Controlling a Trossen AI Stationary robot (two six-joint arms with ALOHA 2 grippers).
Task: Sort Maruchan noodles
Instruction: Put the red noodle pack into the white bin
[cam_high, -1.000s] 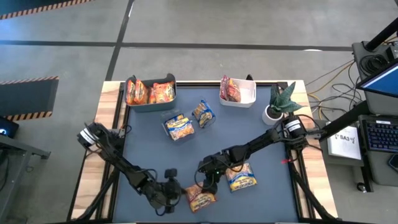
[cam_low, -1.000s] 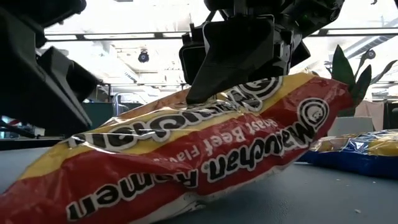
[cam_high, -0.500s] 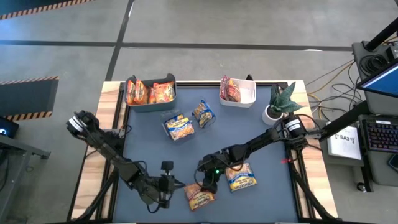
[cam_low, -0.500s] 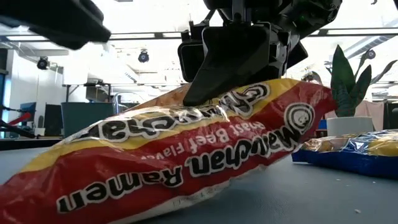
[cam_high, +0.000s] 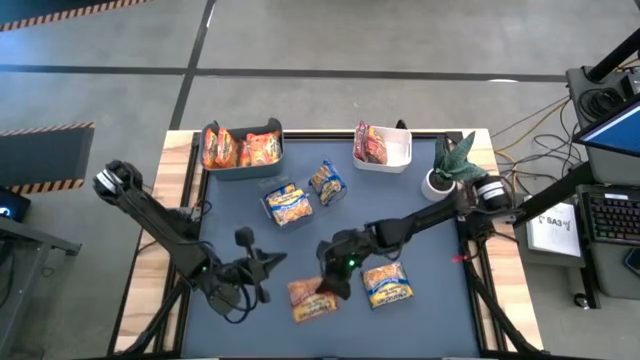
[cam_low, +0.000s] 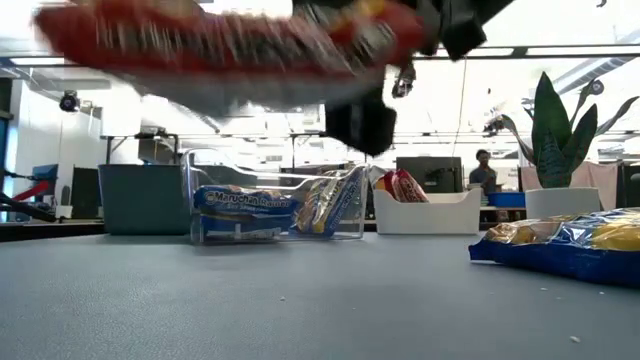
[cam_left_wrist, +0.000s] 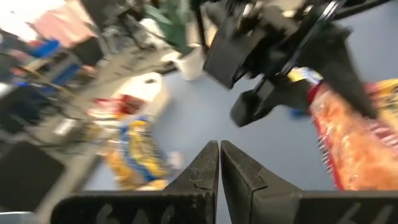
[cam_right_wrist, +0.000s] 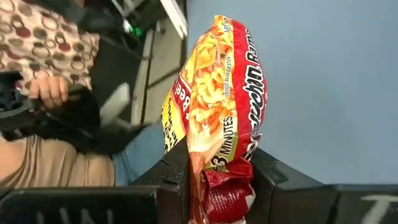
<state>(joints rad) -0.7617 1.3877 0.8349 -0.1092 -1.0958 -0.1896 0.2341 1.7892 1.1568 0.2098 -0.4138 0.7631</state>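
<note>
My right gripper (cam_high: 333, 284) is shut on a dark red Maruchan packet (cam_high: 310, 300), which shows high up and blurred in the low view (cam_low: 230, 40). My left gripper (cam_high: 277, 262) is shut and holds nothing; it hovers just left of that packet, fingers together in the left wrist view (cam_left_wrist: 219, 157). A blue-yellow packet (cam_high: 388, 286) lies flat on the table to the right of my right gripper. Orange packets sit in the teal bin (cam_high: 210, 170), blue-yellow ones in the clear bin (cam_high: 288, 205), dark red ones in the white bin (cam_high: 392, 160). My right gripper pinches the red packet by one short end (cam_right_wrist: 219, 186) between its two fingers (cam_right_wrist: 171, 171). The rest of the packet (cam_right_wrist: 217, 93) reaches out beyond the fingertips. It is lifted clear of the table and lies roughly level in the low view.
Another blue-yellow packet (cam_high: 327, 182) lies in the right end of the clear bin. A potted plant (cam_high: 450, 165) stands at the table's far right corner. Bare mat shows at the near left and in the middle (cam_high: 240, 225). A person's hand (cam_right_wrist: 50, 90) shows beyond the table.
My right gripper has risen and carried the red packet up, from tilted with one end on the table to lifted clear, shifting a little toward the table's left. My left arm has drawn back from the near edge and swung its gripper round to point right.
</note>
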